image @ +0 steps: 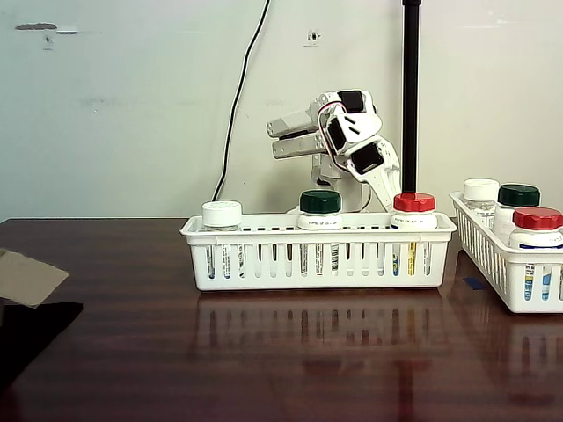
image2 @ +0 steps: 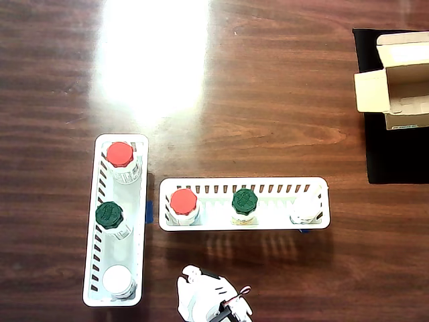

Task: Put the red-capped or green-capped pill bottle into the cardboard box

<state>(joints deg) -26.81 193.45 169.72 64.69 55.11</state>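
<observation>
Behind the basket (image: 318, 255), the gripper (image: 387, 189) hangs just beside the red bottle (image: 414, 211). Its jaws are shut. Box (image2: 395, 80) lies far left overhead

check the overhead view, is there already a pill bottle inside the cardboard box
No, the cardboard box lies open with nothing in it, and all six bottles sit in the two white baskets.
</observation>
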